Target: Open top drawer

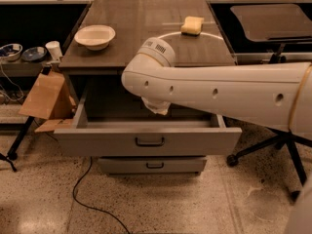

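Camera view: top drawer (195, 141) sits pulled well out under tabletop (146, 28), gripper (157, 106) tucked below arm (219, 94) over drawer's inside, open/closed can't tell; drawer prob rigid, mod wt on slides, grab pt = dark center handle (149, 141) on near front.

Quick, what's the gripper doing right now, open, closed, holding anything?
Gripper: over the pulled-out top drawer, mostly hidden under the arm; whether it is open or closed, or holding something, cannot be told.
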Tool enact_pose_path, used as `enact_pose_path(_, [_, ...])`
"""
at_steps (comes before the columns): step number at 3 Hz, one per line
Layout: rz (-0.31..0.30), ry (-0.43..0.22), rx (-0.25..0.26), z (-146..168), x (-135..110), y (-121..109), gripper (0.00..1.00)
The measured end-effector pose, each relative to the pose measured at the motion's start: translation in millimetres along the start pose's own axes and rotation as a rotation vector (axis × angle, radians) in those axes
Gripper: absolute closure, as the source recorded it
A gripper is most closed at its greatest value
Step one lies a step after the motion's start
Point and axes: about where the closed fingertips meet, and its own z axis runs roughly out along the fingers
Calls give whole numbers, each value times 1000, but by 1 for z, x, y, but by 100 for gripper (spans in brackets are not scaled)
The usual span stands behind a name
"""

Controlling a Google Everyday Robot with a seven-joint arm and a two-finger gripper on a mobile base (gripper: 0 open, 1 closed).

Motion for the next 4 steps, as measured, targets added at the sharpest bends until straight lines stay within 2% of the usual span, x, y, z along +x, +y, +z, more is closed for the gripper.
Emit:
enact_pose_path(1, [-56, -34, -155, 37, -23, 19, 100])
enact_pose_path(2, [-136, -50, -258, 52, -32, 32, 100])
enact_pose_path(4, [-354, -30, -497, 71, -25, 66, 100])
